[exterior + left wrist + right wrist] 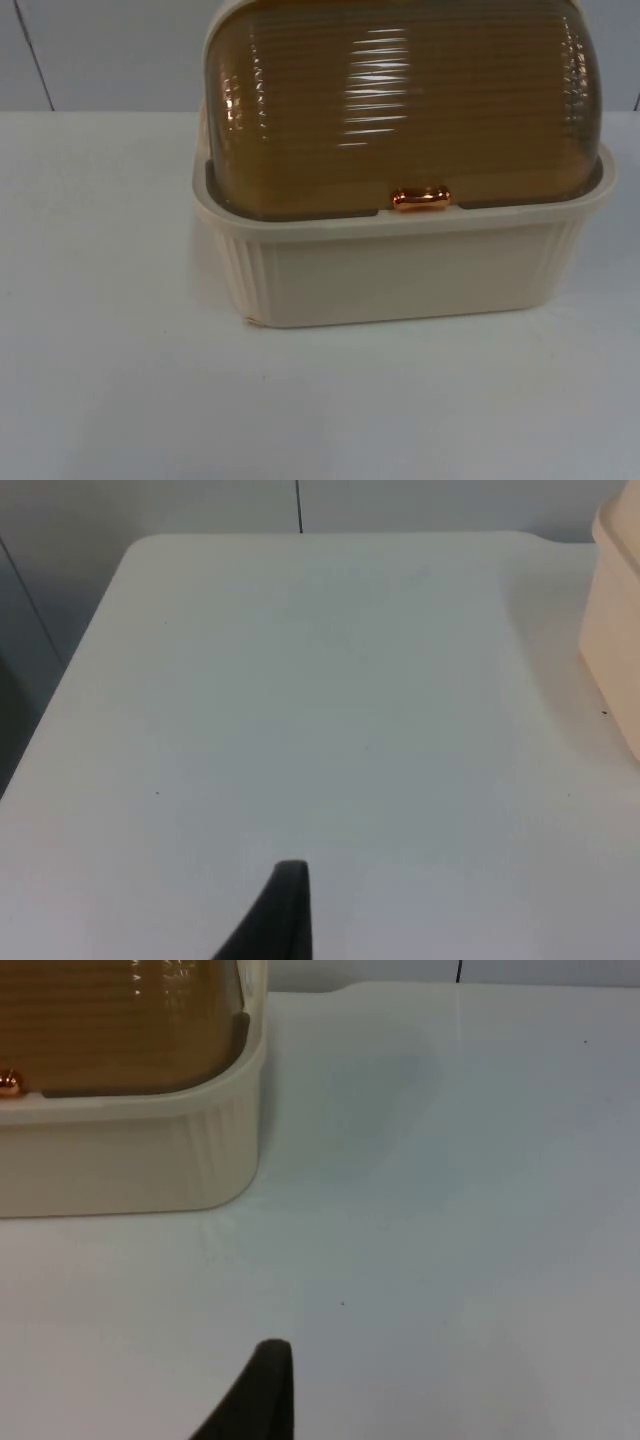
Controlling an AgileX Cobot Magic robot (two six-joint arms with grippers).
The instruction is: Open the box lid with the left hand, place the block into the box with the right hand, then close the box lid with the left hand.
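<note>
A cream ribbed box (400, 275) stands at the middle of the white table. Its amber see-through domed lid (400, 100) is down and shut, with a copper handle (420, 198) at its front edge. In the left wrist view, my left gripper (290, 905) hangs over bare table with the box's cream wall (615, 630) off to one side and apart from it. In the right wrist view, my right gripper (265, 1385) is above the table near the box's corner (200, 1160), with the lid (120, 1030) and handle (8, 1084) beyond; it touches nothing.
The white table (120, 380) spreads in front of and beside the box. A grey partition wall (100, 50) stands behind it. In the left wrist view the table's edge (60, 700) drops off beside the gripper.
</note>
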